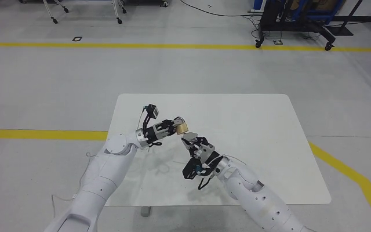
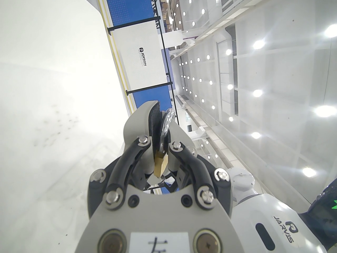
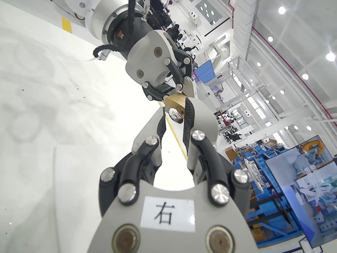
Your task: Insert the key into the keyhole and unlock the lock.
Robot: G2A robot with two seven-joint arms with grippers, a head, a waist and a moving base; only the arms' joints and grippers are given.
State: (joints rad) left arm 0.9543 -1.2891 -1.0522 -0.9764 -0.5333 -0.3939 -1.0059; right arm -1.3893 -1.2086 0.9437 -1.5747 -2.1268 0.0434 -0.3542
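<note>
Where the lock [image 1: 182, 126] is: lifted clear of the tabletop [image 1: 261, 127], over the part that lies at 10 o'clock from the tabletop's middle in the top view.
My left pincer [image 2: 162, 122]: clenched on the lock. Its silvery shackle [image 2: 167, 121] is squeezed between my pads, and the brass body shows through the gap nearer my palm.
My left arm: it comes in from 8 o'clock in the top view, with the wrist pointing toward 3 o'clock.
My right pincer [image 3: 176, 107]: released, its fingers [image 3: 189, 117] standing apart. In the top view it sits just at 5 o'clock of the lock, tips turned toward 11 o'clock.
My right arm: it enters from 4 o'clock in the top view.
Silvery round piece [image 3: 176, 113]: at the end of the brass body that faces my right pincer, between its fingertips. It lies against one pad, with a sliver of daylight on the other side. I cannot tell whether it is the keyhole face or the head of the key.
The two pincers: almost tip to tip, with the lock between them.
</note>
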